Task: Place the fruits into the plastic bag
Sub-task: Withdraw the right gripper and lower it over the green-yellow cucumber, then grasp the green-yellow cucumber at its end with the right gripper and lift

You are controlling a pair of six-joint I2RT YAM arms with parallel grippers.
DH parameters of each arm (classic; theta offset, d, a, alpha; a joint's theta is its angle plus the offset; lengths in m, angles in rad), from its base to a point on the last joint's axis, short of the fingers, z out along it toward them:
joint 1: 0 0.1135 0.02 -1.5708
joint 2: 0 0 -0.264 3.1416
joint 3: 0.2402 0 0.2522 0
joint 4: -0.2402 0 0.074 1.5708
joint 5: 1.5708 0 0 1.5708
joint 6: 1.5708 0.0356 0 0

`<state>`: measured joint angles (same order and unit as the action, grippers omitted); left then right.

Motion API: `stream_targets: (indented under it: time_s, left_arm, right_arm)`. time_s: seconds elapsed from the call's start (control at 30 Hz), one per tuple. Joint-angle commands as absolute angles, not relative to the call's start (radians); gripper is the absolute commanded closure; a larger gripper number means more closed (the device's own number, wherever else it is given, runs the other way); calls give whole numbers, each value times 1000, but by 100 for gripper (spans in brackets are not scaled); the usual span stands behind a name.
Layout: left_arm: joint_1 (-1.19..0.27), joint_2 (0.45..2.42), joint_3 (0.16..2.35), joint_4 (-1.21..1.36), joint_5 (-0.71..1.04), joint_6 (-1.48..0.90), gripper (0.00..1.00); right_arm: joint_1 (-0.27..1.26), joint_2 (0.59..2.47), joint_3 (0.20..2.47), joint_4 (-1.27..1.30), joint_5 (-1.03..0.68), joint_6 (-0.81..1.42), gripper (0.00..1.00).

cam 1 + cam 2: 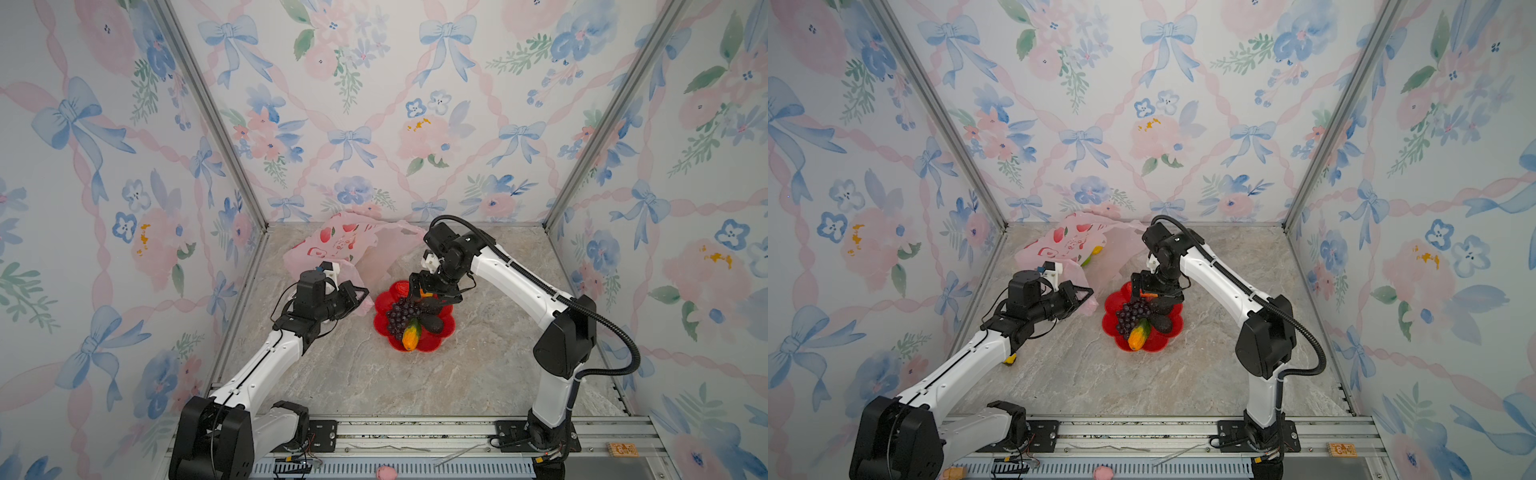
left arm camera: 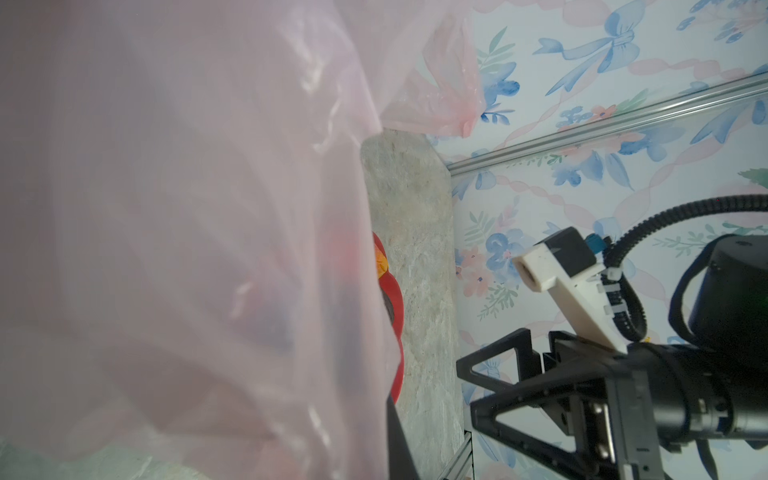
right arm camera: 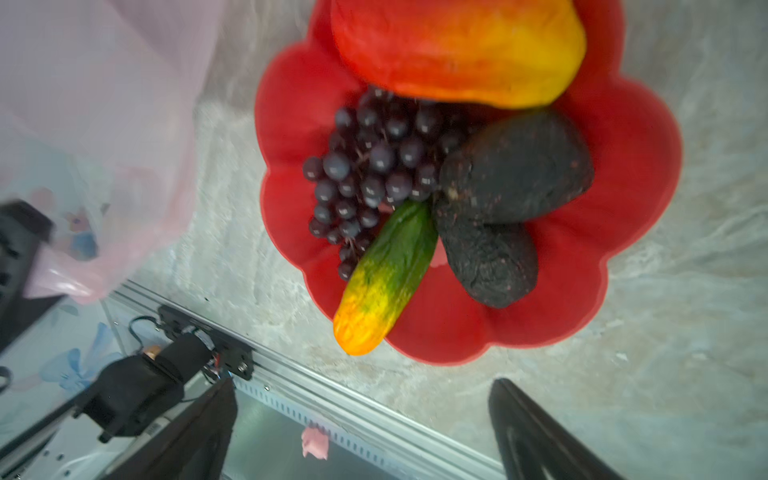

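Spread wide and empty, the right gripper (image 3: 363,383) is poised over the far side of the red plate (image 3: 648,166), where the mango (image 3: 457,50) lies. The grape bunch (image 3: 374,166), blackish ovals (image 3: 515,166) and cucumber-like piece (image 3: 386,278) are crowded on the plate's near half. Beyond and left of the plate, the plastic bag (image 1: 332,245) appears pinched at its edge by the clenched left gripper (image 1: 360,295). The mango is best straddled across its narrow width, squeezed gently since it looks glossy, and lifted straight up so the grapes are not dragged. The bag's mouth should be held open.

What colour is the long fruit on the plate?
Long fruit: green fading to yellow-orange at one end. Best in right wrist view.
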<state>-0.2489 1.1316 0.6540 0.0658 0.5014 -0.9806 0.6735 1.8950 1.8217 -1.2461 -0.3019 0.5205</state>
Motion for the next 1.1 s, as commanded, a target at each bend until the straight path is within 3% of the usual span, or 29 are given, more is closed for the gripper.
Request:
stream_targets:
  time_s: [0.0,0.23,1.07]
  left_arm:
    - [-249,1112,631,81,491,-986,100]
    - [-250,1095,624,60,490,-980,100]
    - [-248,1098,628,53,502,-966,100]
  right_arm:
    - [740,1878,1785,-1365,-261,477,3]
    - [815,1924,1779,-1353,-229,497,0]
    - [899,2153,1936,-1402,-97,442,15]
